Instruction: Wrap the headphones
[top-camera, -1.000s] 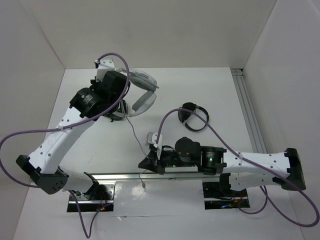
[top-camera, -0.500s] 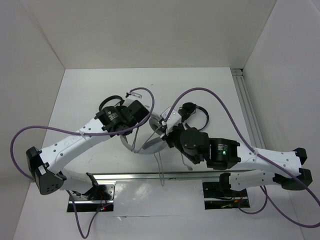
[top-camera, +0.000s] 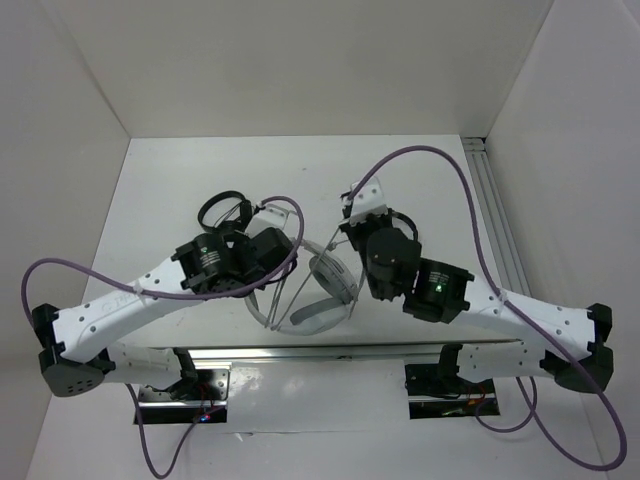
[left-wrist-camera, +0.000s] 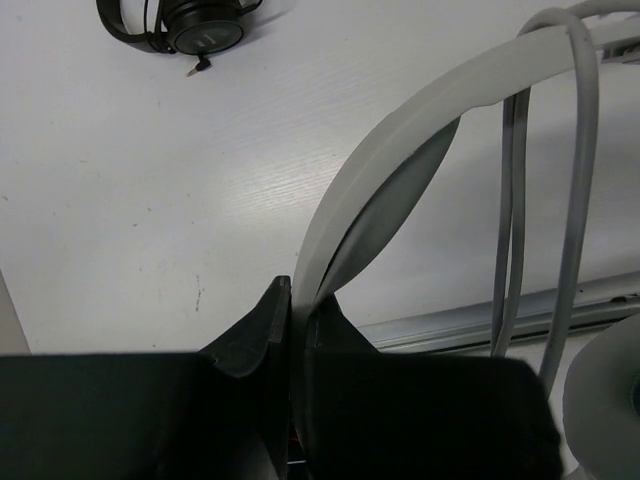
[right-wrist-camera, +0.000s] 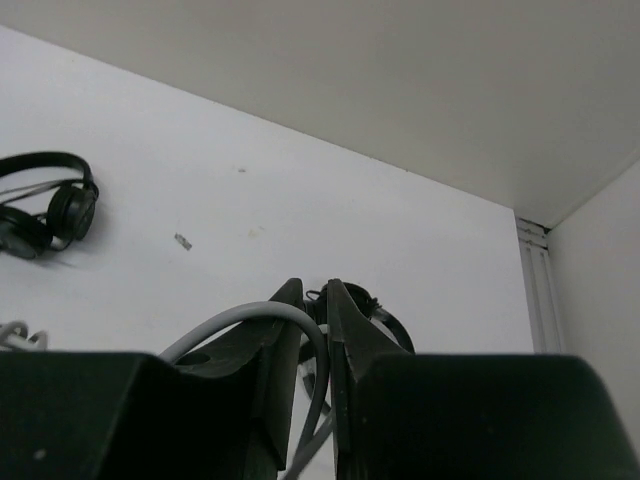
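Observation:
The headphones (top-camera: 322, 314) are light grey-white and hang near the table's front middle. My left gripper (top-camera: 272, 268) is shut on their wide headband (left-wrist-camera: 400, 180), which is pinched between its jaws (left-wrist-camera: 298, 300). One padded ear cup (left-wrist-camera: 605, 400) shows at the lower right of the left wrist view. The thin grey cable (left-wrist-camera: 512, 250) runs in strands across the headband. My right gripper (top-camera: 352, 212) is behind and to the right of the headphones. Its jaws (right-wrist-camera: 318, 300) are slightly open around a loop of that cable (right-wrist-camera: 250, 318).
A small black pair of headphones (top-camera: 222, 210) lies behind my left arm and shows in both wrist views (left-wrist-camera: 195, 22) (right-wrist-camera: 45, 212). A second small black pair (top-camera: 402, 222) lies partly under my right arm (right-wrist-camera: 390, 322). A metal rail (top-camera: 250, 352) runs along the front edge.
My left gripper has carried the headphones from the back left to the front middle. My right gripper has moved from the front edge up towards the back with the cable.

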